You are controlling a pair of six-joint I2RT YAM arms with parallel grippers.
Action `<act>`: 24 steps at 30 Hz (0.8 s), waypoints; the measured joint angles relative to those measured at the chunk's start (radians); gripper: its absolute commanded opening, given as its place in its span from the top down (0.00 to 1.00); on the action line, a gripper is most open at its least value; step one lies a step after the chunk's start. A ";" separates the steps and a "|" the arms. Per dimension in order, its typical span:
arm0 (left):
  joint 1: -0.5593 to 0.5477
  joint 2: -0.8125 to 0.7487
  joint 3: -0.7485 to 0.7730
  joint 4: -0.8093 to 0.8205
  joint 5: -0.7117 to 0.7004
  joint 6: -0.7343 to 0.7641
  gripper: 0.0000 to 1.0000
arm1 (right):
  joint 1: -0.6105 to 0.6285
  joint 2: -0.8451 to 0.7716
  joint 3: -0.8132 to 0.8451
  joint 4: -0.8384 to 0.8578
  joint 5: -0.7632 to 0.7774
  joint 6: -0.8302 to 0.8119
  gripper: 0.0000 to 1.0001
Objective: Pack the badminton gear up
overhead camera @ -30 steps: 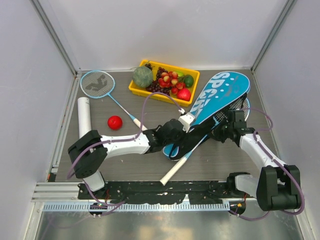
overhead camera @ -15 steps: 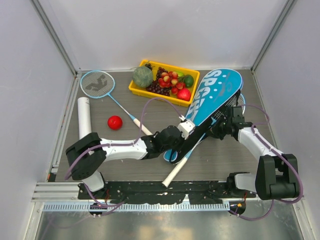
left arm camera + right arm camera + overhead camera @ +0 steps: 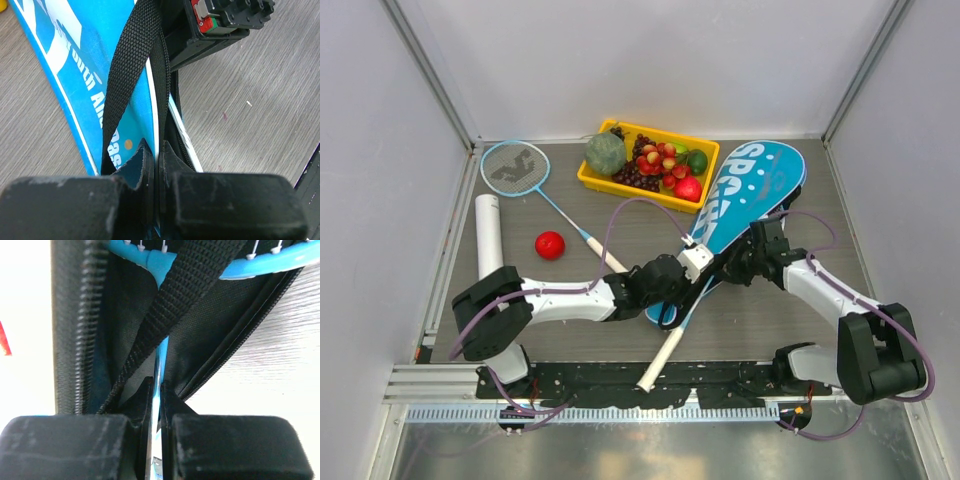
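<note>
You are pinching the edge of the bag (image 3: 752, 180), lying beside the tray (image 3: 590, 180), in your closed left gripper (image 3: 155, 162) while your right gripper (image 3: 156, 395), clamped on seemingly the racket (image 3: 662, 358) shaft, is driving it deeper than a second ago.

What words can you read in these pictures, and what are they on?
"SPORT": big white letters on the blue bag.
Smaller white letters on the bag, left wrist view: partly hidden by the strap, only partly readable.
Dark mark on the far racket's strings: too small to read.
</note>
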 measured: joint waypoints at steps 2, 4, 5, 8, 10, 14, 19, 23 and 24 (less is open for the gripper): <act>0.000 0.000 0.000 0.000 0.000 0.002 1.00 | 0.002 0.000 0.000 -0.003 0.022 -0.004 0.95; 0.000 0.000 0.000 0.001 0.000 0.002 1.00 | -0.005 0.002 0.002 -0.005 0.047 -0.012 0.95; -0.001 0.000 0.000 0.002 0.000 0.002 1.00 | -0.013 0.004 0.007 -0.004 0.057 -0.019 0.95; -0.004 -0.001 -0.015 0.013 -0.001 0.010 1.00 | -0.045 0.037 0.043 -0.005 0.074 -0.037 0.95; -0.006 -0.005 -0.041 0.031 0.000 0.019 1.00 | -0.070 0.071 0.079 -0.005 0.070 -0.050 0.95; -0.010 -0.011 -0.080 0.053 -0.003 0.036 1.00 | -0.109 0.114 0.126 0.000 0.037 -0.066 0.95; -0.012 -0.011 -0.080 0.070 -0.003 0.038 1.00 | -0.142 0.116 0.154 0.011 0.009 -0.074 0.95; -0.019 -0.011 -0.081 0.075 -0.004 0.032 1.00 | -0.155 0.116 0.157 0.060 0.008 -0.061 0.95; -0.019 -0.011 -0.081 0.076 -0.007 0.029 1.00 | -0.158 0.118 0.155 0.078 0.007 -0.055 0.95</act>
